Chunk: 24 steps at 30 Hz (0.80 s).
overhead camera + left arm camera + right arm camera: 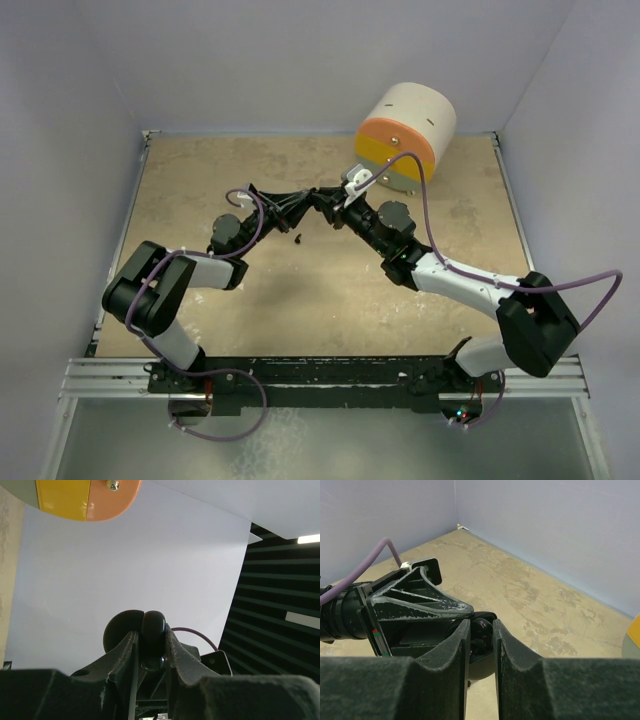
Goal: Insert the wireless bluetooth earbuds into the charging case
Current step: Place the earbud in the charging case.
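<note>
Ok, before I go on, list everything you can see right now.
table: one, mottled tan, under everything
cylinder: one, cream with orange and yellow bands, far right edge of the table
dark bit: one, black, on the table just in front of the meeting hands; possibly an earbud, too small to tell
case: one, glossy black, clamped in the left hand
cables: two, purple, one along each arm
left hand: shut on the case, mid-table
right hand: fingers flank a glossy black part at the case; grip unclear
</note>
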Each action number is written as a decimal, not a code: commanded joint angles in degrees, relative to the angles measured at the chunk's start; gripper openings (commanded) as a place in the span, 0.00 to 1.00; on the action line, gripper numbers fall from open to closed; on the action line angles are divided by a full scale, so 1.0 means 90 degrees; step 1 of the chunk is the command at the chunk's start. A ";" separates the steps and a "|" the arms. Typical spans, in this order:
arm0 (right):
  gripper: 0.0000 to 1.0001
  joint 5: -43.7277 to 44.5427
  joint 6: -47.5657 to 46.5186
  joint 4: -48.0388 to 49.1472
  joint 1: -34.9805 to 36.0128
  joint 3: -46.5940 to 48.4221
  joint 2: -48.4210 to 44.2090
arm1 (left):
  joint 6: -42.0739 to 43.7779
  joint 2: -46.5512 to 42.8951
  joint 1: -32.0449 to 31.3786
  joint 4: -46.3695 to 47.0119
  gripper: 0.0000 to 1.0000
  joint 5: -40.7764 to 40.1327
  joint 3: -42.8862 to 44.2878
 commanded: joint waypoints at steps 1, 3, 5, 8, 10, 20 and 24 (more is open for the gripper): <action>0.26 -0.0253 0.0011 -0.0226 0.0022 0.0108 -0.0027 | -0.0926 -0.0100 0.0003 0.0624 0.00 -0.0165 0.0279; 0.29 -0.0256 0.0026 -0.0220 0.0014 0.0110 -0.0026 | -0.0921 -0.0114 0.0003 0.0619 0.00 -0.0167 0.0269; 0.30 -0.0248 0.0022 -0.0220 0.0014 0.0116 -0.0024 | -0.0923 -0.0117 0.0005 0.0622 0.00 -0.0161 0.0272; 0.32 -0.0236 0.0022 -0.0220 0.0010 0.0115 -0.0024 | -0.0914 -0.0118 0.0005 0.0612 0.00 -0.0159 0.0269; 0.33 -0.0228 0.0030 -0.0220 0.0014 0.0121 -0.0034 | -0.0914 -0.0121 0.0007 0.0607 0.00 -0.0152 0.0269; 0.40 -0.0197 0.0039 -0.0271 0.0021 0.0156 -0.0171 | -0.0904 -0.0098 0.0005 0.0602 0.00 -0.0187 0.0247; 0.45 -0.0150 0.0032 -0.0331 0.0013 0.0196 -0.0316 | -0.0880 -0.0050 0.0004 0.0611 0.00 -0.0198 0.0221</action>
